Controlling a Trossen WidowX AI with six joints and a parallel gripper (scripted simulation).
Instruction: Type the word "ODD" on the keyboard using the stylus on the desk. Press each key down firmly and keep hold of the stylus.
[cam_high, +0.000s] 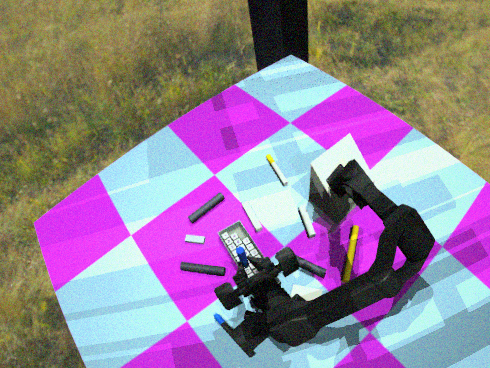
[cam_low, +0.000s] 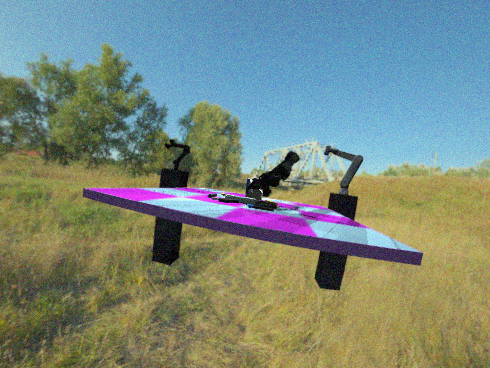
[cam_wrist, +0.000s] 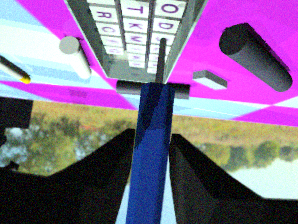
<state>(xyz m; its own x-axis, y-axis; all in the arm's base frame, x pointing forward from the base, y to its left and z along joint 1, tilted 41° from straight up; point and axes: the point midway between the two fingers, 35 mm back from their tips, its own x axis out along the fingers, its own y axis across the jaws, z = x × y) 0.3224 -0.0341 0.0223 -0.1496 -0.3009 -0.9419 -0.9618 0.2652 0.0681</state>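
A flat magenta and pale-blue checkered tabletop (cam_high: 150, 210) is standing beside black square posts in a grassy field, with trees and a distant truss bridge showing under blue sky in the exterior view.

The black claw (cam_wrist: 150, 150) is clenching a blue cylindrical stylus (cam_wrist: 152, 145), whose thin dark tip is reaching over the near edge of the small grey keyboard with white lettered keys (cam_high: 241, 246) (whether it is touching a key, I cannot tell).

Beyond the claw, three dark grey cylinders (cam_high: 206, 207) are lying around the keyboard, one to each side and one beside the arm. Two white sticks (cam_high: 306, 221) and a white yellow-tipped marker (cam_high: 276, 169) are lying farther off. A yellow pen (cam_high: 350, 252) is resting by the arm, and a blue-tipped dark pen (cam_high: 220, 320) is lying behind the claw. A small grey block (cam_high: 194, 239) is sitting near the keyboard.
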